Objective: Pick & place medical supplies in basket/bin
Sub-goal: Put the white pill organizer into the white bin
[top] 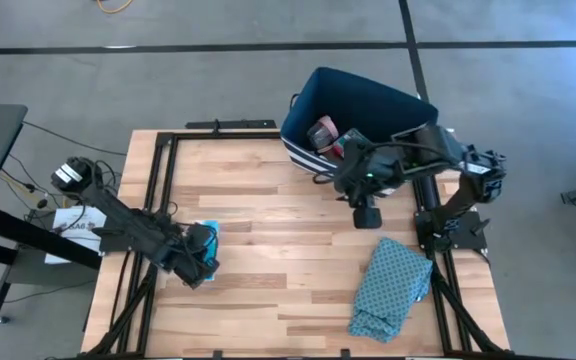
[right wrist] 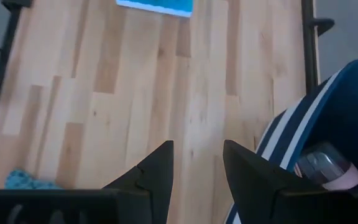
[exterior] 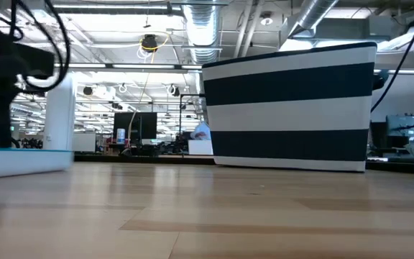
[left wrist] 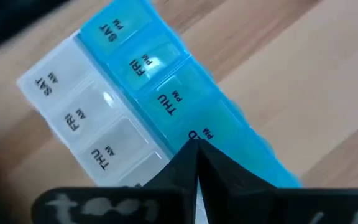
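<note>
The light-blue and white pill organizer lies on the table near its left edge; it also shows in the high view and the low view. My left gripper stands over it, shut on its middle. My right gripper is open and empty above the table, just in front of the navy striped bin. The bin stands at the table's far right with a pink-and-grey item inside. The other supplies are hidden or out of view. My left gripper has its two fingertips closed together on the organizer's blue row, near the strip's middle. The fingers come from above. They hide the place of contact. The organizer's underside rests on the table.
A teal patterned cloth lies crumpled at the table's near right. Black frame rails run along the table's left and right edges. Bare wood lies between the two arms. The bin's striped wall stands right of centre in the low view.
</note>
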Motion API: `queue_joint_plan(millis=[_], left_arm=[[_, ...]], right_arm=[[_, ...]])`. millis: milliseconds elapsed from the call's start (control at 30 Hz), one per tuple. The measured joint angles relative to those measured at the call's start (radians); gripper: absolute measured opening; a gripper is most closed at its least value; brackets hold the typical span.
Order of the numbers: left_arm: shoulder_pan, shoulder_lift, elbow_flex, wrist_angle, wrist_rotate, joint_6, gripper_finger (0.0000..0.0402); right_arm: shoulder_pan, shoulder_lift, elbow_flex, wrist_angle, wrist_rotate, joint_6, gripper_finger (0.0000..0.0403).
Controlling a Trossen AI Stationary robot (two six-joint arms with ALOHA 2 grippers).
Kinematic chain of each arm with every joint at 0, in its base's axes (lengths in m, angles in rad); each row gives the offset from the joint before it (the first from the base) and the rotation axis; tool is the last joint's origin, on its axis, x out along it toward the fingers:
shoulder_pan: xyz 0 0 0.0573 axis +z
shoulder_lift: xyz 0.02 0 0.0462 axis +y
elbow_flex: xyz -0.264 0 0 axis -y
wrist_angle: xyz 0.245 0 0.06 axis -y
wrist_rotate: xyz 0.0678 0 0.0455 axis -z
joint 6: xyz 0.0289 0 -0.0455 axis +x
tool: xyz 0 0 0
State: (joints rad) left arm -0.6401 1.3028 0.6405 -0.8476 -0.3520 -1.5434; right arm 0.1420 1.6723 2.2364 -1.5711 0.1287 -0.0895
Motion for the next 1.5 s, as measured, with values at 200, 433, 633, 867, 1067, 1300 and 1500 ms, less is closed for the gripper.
queue_joint_plan(millis=[200,433,633,867,1067,1300,1500], left_arm=[[0.161,0.028,0.003,0.304,-0.018,0.315,0.0],[0.409,0.129,0.004,0.79,0.125,0.73,0.0],[0.52,0.077,0.005,0.845,0.236,0.782,0.0],[0.467,-0.173,0.007,0.506,0.159,0.671,0.0],[0.347,-0.337,0.007,0.118,0.048,0.44,0.0],[0.28,-0.366,0.007,0.031,0.126,0.438,0.0003],[0.281,-0.334,0.007,0.019,0.185,0.468,0.0033]], right_arm=[[-0.049,0.054,0.0,0.0,-0.003,-0.025,0.0133],[-0.116,0.134,0.0,0.0,-0.046,0.033,0.0134],[-0.138,0.211,-0.001,0.0,-0.048,0.082,0.0134],[-0.138,0.221,0.0,0.0,0.048,0.075,0.0094],[-0.177,0.166,0.001,0.0,0.047,0.01,0.0023],[-0.211,0.153,0.001,0.041,0.026,-0.014,0.0003],[-0.212,0.209,0.0,0.147,0.025,-0.016,0.0001]])
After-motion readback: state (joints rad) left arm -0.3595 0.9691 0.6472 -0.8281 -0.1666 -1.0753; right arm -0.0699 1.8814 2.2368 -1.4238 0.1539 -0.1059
